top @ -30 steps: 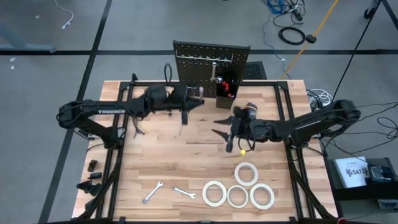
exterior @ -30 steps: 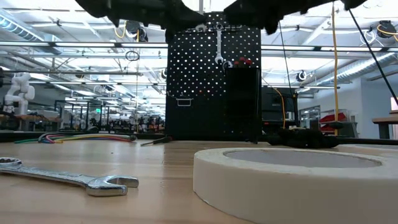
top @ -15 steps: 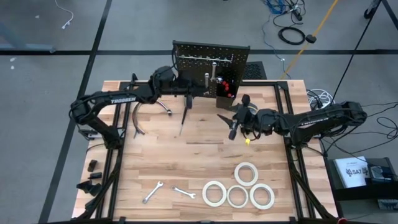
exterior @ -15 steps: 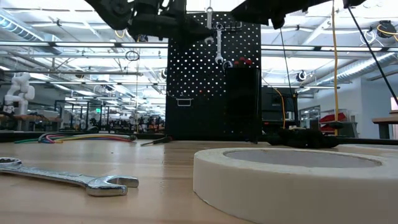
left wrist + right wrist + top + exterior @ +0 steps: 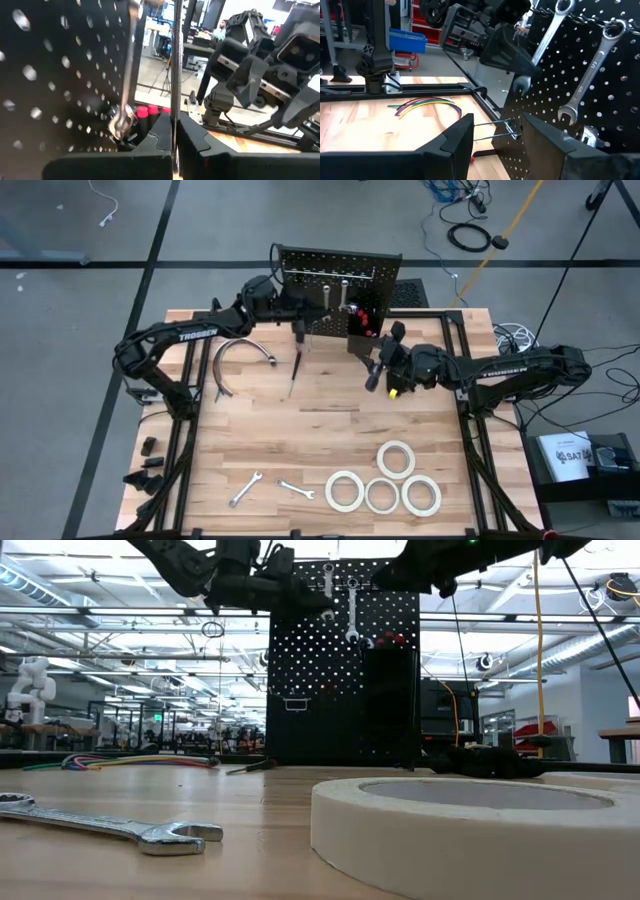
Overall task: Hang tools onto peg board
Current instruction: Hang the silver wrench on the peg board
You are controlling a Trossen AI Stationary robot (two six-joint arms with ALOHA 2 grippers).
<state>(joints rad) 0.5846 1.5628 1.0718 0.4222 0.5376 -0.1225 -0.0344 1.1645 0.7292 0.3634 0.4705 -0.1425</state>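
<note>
Wooden table [image 5: 300, 430], board [image 5: 340, 275] at 12 o'clock: left gripper [image 5: 300, 323] pinching wrench [image 5: 328, 582] (at hooks); right gripper [image 5: 378, 370] spread, empty.

You see two matte-black jointed arms, white lettering along the left arm [image 5: 190, 335], angular black fingers [image 5: 455, 137] on each hand.

Glossy metal wrench [image 5: 110, 827] — pale wood table [image 5: 300, 440], seemingly matt.
</note>
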